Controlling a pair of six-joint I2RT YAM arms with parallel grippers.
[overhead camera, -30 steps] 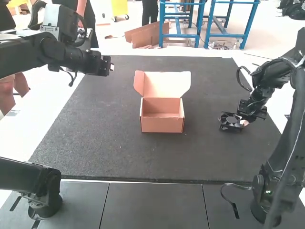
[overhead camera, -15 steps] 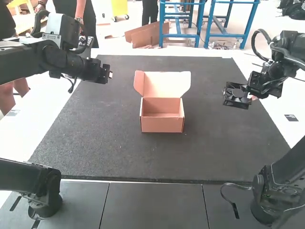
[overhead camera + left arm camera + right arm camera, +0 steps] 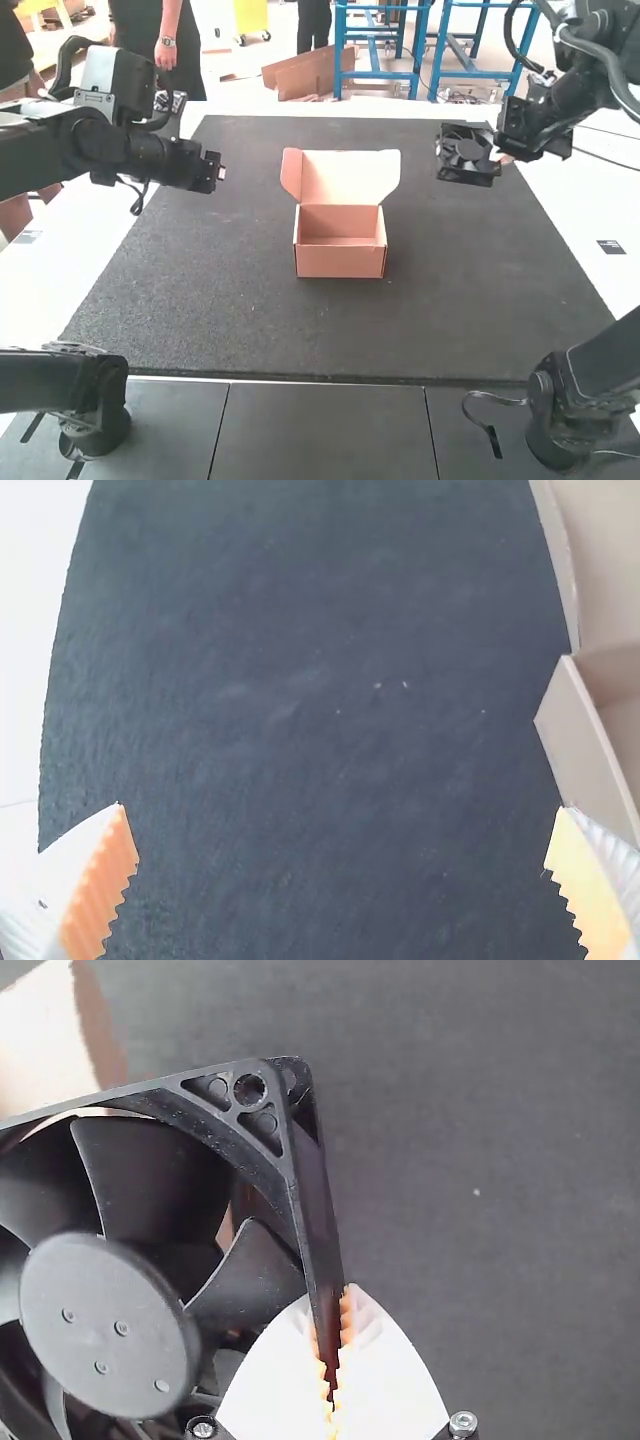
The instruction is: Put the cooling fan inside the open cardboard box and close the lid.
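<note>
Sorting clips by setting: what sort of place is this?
Probably a robot test bench in a lab or workshop: a black mat as the work surface, an open cardboard box standing on it, and the right gripper holding a fan.

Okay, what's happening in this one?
The right gripper is shut on the frame edge of the black square cooling fan, holding it in the air to the right of the open brown cardboard box. The box stands on the black mat with its lid flap up. The left gripper hovers open to the box's left.
</note>
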